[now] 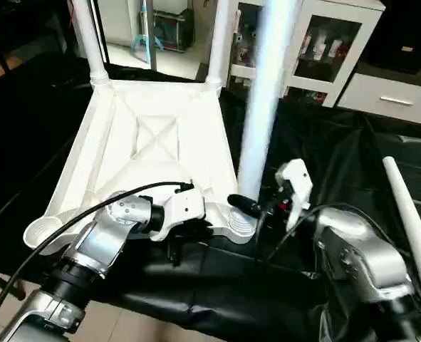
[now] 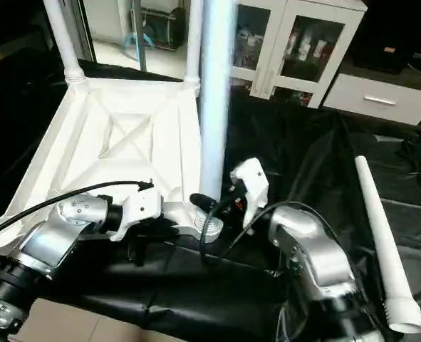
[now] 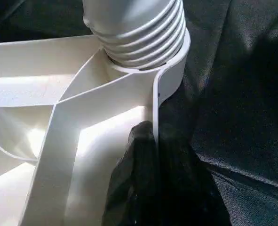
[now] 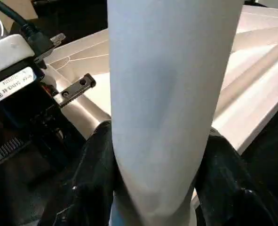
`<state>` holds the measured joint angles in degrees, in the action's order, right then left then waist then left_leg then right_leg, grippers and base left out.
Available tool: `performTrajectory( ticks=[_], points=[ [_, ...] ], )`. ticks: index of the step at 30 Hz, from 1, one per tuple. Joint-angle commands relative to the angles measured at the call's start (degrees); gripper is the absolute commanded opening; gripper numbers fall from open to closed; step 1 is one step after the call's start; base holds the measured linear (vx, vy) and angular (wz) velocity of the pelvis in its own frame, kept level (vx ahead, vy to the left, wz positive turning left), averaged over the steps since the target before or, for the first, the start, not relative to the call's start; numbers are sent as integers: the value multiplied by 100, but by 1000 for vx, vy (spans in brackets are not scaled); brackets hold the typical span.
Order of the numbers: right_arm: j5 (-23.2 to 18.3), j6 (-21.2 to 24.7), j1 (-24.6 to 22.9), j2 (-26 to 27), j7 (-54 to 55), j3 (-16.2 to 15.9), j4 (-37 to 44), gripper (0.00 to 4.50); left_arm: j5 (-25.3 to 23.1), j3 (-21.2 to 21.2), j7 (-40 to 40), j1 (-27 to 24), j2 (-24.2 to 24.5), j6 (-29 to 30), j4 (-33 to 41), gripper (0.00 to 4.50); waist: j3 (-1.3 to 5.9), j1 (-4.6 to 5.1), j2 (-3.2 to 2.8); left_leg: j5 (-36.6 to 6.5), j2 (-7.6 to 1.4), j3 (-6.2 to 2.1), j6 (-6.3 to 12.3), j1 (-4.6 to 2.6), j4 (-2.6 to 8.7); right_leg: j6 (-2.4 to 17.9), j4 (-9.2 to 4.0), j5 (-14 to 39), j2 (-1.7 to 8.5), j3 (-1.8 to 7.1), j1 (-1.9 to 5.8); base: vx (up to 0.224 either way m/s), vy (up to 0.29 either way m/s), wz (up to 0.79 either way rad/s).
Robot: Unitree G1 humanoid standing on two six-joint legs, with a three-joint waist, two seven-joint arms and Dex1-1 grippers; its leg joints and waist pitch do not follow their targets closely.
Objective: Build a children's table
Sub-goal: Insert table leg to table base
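Black cloth (image 2: 317, 164) is draped over the counter, with white cabinets (image 2: 303, 50) behind. Top (image 1: 153, 142) lies ribs-up, two far legs (image 1: 89, 35) fitted, one leg (image 2: 381, 242) loose. Left fingers (image 3: 143, 165) are clamped on the rim; right fingers (image 4: 91, 174) are closed on the near leg (image 1: 263, 107).

I am working in what looks like a lived-in room at home: behind my black-draped work table (image 1: 324, 149) stand a white glass-door cabinet (image 1: 331, 43) (bottles inside) and a white drawer unit (image 1: 395, 96).

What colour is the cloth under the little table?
Black. The cloth shows best in the right eye view.
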<state>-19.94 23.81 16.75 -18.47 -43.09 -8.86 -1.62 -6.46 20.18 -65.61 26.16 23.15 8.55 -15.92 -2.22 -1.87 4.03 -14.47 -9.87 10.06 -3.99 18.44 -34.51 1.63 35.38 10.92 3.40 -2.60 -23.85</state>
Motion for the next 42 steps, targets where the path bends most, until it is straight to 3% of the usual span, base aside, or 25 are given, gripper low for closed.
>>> performTrajectory(
  ticks=[1,5,10,23,28,31,34,42],
  points=[
    [171,-58,113,33,-51,-137,-262,186,123,233,-122,-233,-75,22,-120,1,277,-26,50,199,-307,-79,554,95,366,1353,-314,420,485,306,371,0,0,0],
    [238,-70,207,3,-145,-234,-407,186,105,238,-137,-210,-49,9,-143,1,260,-6,41,-64,-313,-86,444,88,387,1287,-356,763,483,306,363,0,0,0],
    [286,-100,273,-12,-264,-292,-618,186,98,237,-144,-163,-41,-4,-188,1,269,5,32,-73,-309,-88,400,81,387,1300,-349,692,479,309,369,0,0,0],
    [-145,-277,27,280,30,473,-1073,186,83,208,-123,-61,-28,-68,-356,1,271,-25,-8,-232,-315,-89,309,62,405,1369,-364,646,481,310,373,0,0,0],
    [-419,-496,-463,470,12,726,-836,186,100,161,-72,-8,-59,-96,-454,1,270,-35,-32,-362,-325,-105,248,64,428,1316,-380,770,491,307,382,0,0,0],
    [-426,-706,-694,537,19,756,-732,186,101,141,-36,29,-78,-124,-525,1,280,-46,-35,-258,-321,-100,295,62,423,1337,-366,553,487,306,387,0,0,0],
    [-495,-869,-827,636,87,846,-687,186,103,126,-20,69,-91,-152,-592,1,264,-41,-57,-352,-317,-97,299,62,431,1336,-399,715,486,306,373,0,0,0],
    [-219,-1716,-1174,789,126,778,-539,186,93,45,73,235,-121,-229,-820,1,243,-68,-80,-576,-324,-113,242,64,460,1190,-447,1131,497,308,361,0,0,0]
  ],
)
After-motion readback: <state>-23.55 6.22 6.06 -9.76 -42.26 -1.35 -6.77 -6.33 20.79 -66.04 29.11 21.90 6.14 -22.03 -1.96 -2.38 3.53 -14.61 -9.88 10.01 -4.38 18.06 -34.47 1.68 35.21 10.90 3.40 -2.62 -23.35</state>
